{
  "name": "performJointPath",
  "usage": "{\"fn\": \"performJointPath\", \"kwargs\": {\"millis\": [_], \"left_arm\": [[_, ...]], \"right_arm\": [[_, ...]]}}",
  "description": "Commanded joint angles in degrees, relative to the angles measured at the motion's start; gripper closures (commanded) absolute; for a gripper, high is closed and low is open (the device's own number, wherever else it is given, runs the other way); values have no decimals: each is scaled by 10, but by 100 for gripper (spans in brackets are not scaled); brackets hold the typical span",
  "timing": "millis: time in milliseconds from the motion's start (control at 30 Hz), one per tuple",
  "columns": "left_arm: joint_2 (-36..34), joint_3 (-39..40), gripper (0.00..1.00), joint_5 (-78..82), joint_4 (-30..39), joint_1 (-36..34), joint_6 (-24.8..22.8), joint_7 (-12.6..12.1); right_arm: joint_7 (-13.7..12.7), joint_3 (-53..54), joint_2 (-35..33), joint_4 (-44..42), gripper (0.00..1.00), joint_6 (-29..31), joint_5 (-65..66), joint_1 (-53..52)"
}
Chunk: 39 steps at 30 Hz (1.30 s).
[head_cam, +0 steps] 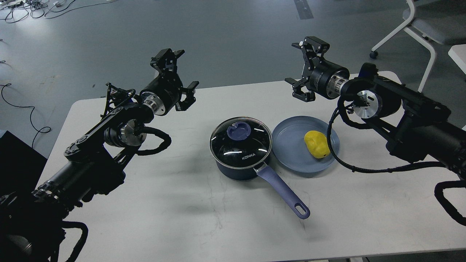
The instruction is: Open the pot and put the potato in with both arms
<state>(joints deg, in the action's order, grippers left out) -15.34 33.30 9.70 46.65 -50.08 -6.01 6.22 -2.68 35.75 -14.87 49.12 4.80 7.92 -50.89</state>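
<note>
Left gripper (pixel 181 78): fingers spread wide, raised over table's far-left part.
Right gripper (pixel 305 69): spread wide, above far edge.
Pot (pixel 240 149): lidded, mid-table.
Potato (pixel 316 144): on plate (pixel 287 143), to pot's right.

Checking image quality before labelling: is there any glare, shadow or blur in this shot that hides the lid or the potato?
Head view: white streaks of glare cross the glass lid, yet its blue knob and the KONKA mark stay readable; the potato is sharp and evenly lit on the plate; soft shadows lie on the table; no blur.
</note>
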Motion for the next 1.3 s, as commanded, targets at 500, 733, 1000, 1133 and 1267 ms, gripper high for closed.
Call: {"fn": "performJointPath", "kwargs": {"millis": [500, 733, 1000, 1133, 1267], "left_arm": [[0, 1, 1, -2, 0, 3, -4, 6], [0, 1, 1, -2, 0, 2, -4, 6], [0, 1, 1, -2, -1, 2, -2, 6], [-1, 1, 1, -2, -1, 2, -2, 6], [-2, 3, 1, -2, -1, 2, -3, 6]], "right_arm": [[7, 17, -4, -3, 0, 50, 2, -5], [7, 18, -9, -2, 0, 50, 2, -3], [7, 18, -9, -2, 0, 50, 2, -3], [7, 18, -9, -1, 0, 50, 2, -2], [7, 18, -9, -1, 0, 50, 2, -2]]}}
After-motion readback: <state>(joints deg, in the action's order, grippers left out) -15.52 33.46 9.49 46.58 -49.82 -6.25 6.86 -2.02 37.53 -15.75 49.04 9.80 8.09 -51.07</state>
